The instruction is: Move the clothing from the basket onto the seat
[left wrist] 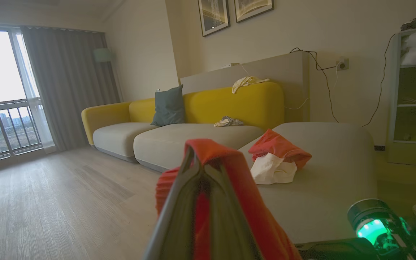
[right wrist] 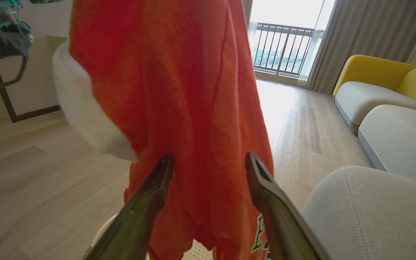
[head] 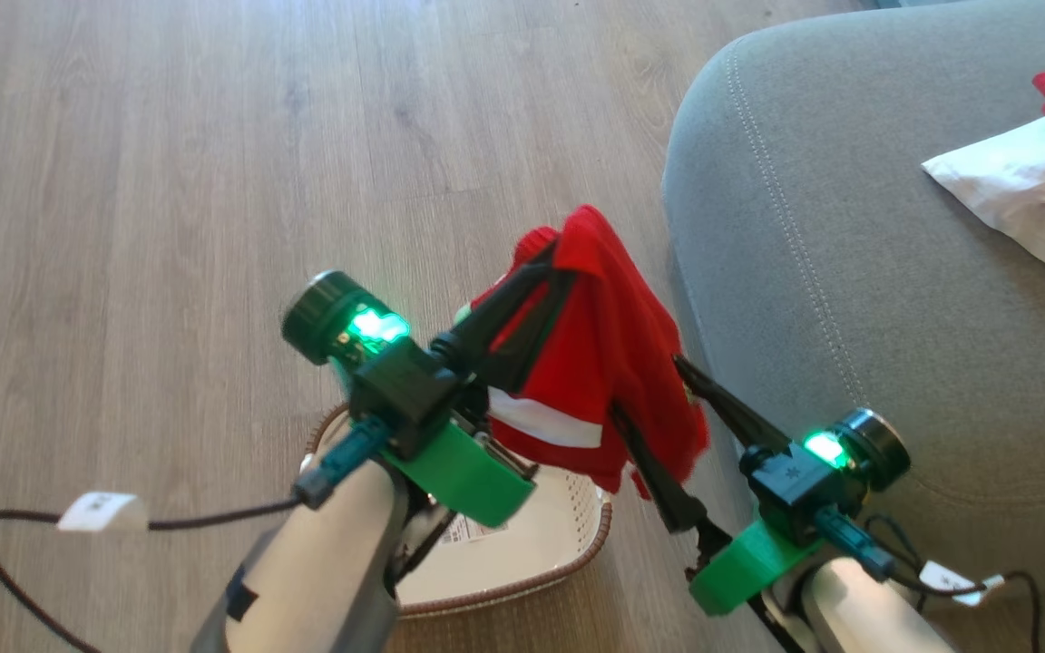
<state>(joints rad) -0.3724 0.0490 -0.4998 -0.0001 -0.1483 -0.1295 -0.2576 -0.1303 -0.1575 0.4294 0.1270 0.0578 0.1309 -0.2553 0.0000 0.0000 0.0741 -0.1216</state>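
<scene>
Left gripper (head: 548,263), clamped on the red garment (head: 609,336), holds it just left of the seat (head: 849,272); right gripper (right wrist: 209,159) spread, seemingly gripping nothing.

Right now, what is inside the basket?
The visible part of the basket floor is bare apart from a label. The left arm and the hanging red garment cover the rest, so that part cannot be judged.

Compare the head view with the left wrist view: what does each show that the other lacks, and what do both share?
Head view adds the cream perforated plastic basket. Left wrist view adds the yellow sofa backrest and the balcony window. Both share the left gripper shut on the red striped fabric garment, and the red-and-white garment on the grey fabric seat.
</scene>
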